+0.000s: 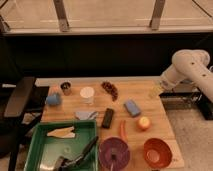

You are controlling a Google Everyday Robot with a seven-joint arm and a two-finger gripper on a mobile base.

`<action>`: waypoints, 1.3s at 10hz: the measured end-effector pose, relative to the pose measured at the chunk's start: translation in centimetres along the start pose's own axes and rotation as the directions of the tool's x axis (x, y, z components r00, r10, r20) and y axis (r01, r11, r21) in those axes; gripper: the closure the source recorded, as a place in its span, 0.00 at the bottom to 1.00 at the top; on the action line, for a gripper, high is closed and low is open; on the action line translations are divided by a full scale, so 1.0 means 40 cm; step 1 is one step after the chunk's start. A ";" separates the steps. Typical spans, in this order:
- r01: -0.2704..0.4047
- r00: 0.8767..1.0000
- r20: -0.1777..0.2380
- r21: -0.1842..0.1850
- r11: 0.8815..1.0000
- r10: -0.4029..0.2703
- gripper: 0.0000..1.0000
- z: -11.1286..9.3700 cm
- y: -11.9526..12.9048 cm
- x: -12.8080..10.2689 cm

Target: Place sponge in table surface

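The blue sponge [132, 107] lies flat on the wooden table [155, 112], right of centre. My gripper [155, 90] hangs at the end of the white arm [189, 70], over the table's right edge. It is up and to the right of the sponge, apart from it. Nothing shows in the gripper.
Also on the table are a white cup [87, 94], a metal cup [65, 88], a blue object [53, 99], dark grapes [110, 90], a black bar [107, 118], an apple [144, 123], a carrot [123, 131], a purple bowl [114, 152], an orange bowl [157, 151] and a green tray [35, 145]. A chair [20, 97] stands at the left.
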 end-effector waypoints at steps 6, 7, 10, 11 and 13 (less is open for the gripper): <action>0.026 0.999 -0.035 0.006 1.000 -0.026 0.35 0.164 0.049 -0.020; 0.032 0.999 -0.044 -0.008 0.999 -0.032 0.35 0.198 0.076 -0.037; 0.050 0.997 -0.062 -0.071 0.996 -0.054 0.35 0.269 0.153 -0.056; 0.051 0.997 -0.048 -0.077 0.996 -0.055 0.35 0.273 0.174 -0.052; 0.050 0.998 -0.042 -0.074 0.996 -0.053 0.35 0.272 0.175 -0.051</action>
